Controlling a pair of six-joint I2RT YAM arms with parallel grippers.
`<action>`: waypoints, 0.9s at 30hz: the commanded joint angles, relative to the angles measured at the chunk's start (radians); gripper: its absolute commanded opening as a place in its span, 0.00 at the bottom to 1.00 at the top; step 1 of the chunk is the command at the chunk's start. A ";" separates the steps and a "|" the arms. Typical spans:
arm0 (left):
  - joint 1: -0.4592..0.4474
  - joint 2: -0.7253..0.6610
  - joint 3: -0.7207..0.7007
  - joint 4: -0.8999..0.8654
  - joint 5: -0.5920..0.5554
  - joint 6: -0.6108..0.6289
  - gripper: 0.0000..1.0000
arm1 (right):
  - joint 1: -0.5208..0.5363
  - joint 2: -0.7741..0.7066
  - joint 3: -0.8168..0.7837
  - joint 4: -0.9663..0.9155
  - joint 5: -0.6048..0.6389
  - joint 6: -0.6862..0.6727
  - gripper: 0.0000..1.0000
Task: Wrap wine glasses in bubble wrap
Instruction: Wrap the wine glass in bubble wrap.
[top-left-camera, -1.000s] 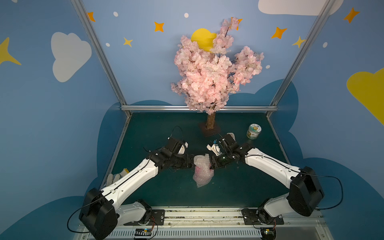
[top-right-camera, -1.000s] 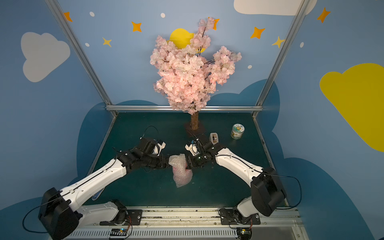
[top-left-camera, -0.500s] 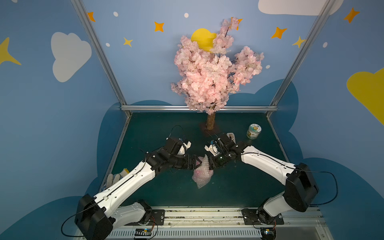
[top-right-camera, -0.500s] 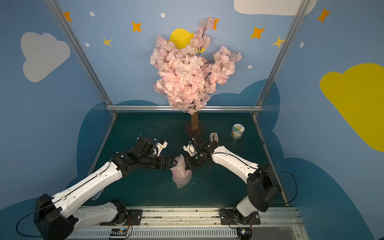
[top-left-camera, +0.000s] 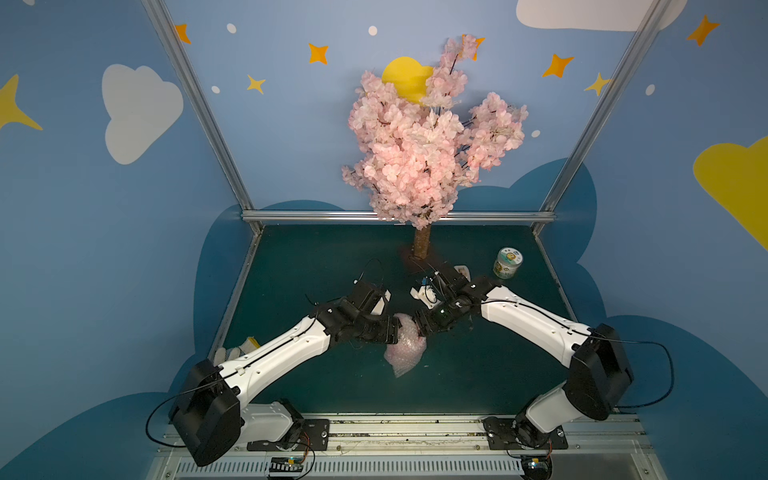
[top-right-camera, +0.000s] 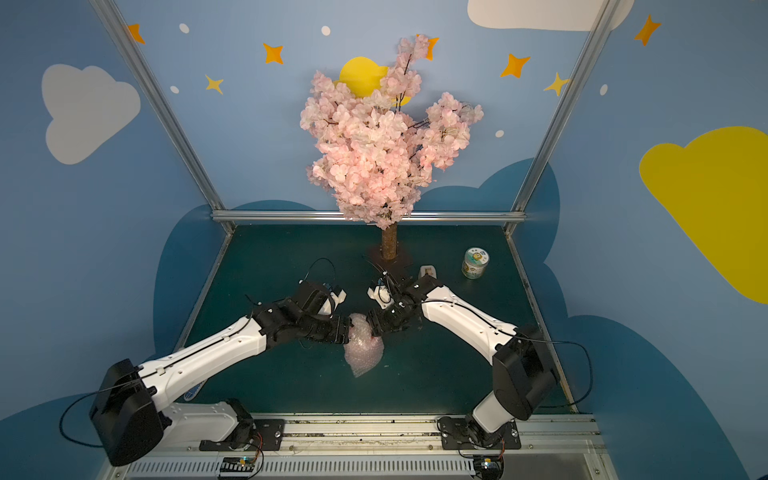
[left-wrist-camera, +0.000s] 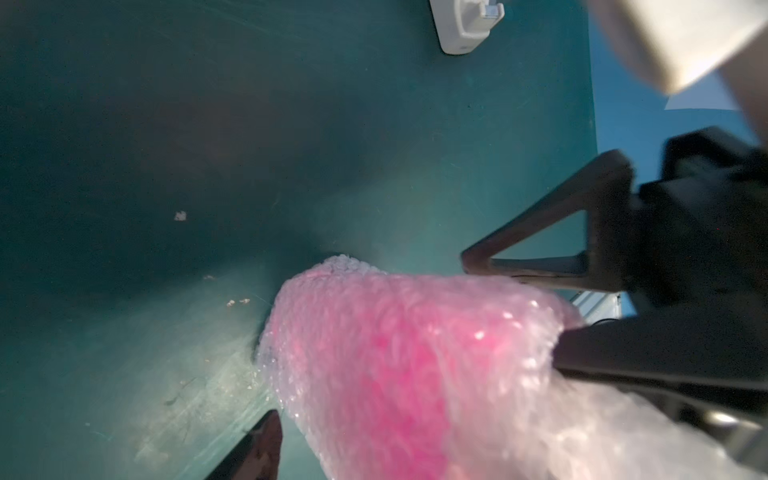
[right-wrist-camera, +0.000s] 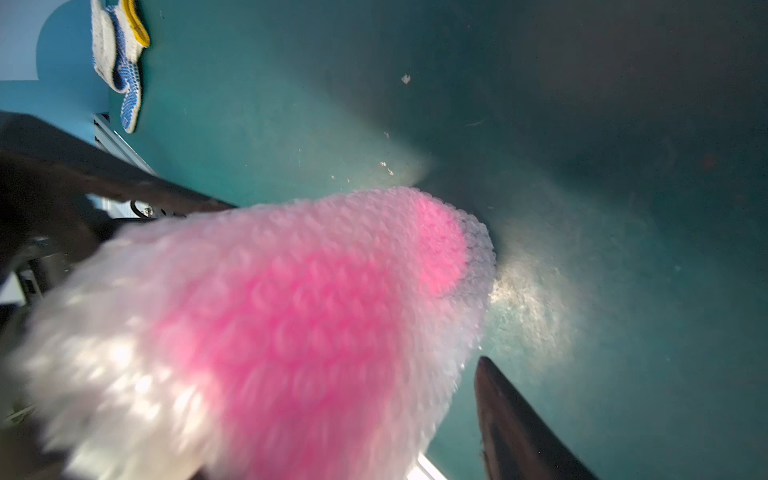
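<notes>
Pink plastic, the goblet (right-wrist-camera: 299, 332), glows through the bubble wrap (right-wrist-camera: 104, 353) in both wrist views. Both top views give only a pale bundle, goblet inside, at the middle of the green table (top-left-camera: 311, 270) between the two claws and tapering toward the robot's base. Whether it rests on the table I cannot tell.

The left gripper (top-left-camera: 393, 332) and right gripper (top-left-camera: 419, 326) meet at the bundle's far end. Each wrist view shows one of its own fingers (left-wrist-camera: 259, 449) (right-wrist-camera: 511, 428) just beside the film with the other hidden, so the jaws stand wide about the bundle, but whether either clamps it I cannot tell. The left wrist view alone shows a right finger (left-wrist-camera: 644, 361) denting the wrap.

The right wrist view shows a blue-dotted glove (right-wrist-camera: 120, 62) with a yellow cuff; in a top view it only peeks from behind the left arm. The white dispenser (left-wrist-camera: 465, 25) is clearest from the left wrist. The jar (top-left-camera: 507, 262) has a green label, its print too small to read.
</notes>
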 joint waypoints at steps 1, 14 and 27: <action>0.015 0.044 -0.023 -0.072 -0.112 0.025 0.70 | -0.022 -0.092 0.050 -0.113 -0.017 -0.037 0.65; 0.032 0.088 0.012 -0.089 -0.083 0.034 0.68 | 0.028 -0.130 -0.021 0.024 -0.110 0.038 0.68; 0.066 -0.034 0.040 -0.138 -0.083 0.028 0.73 | 0.065 0.095 0.007 -0.043 0.027 0.042 0.65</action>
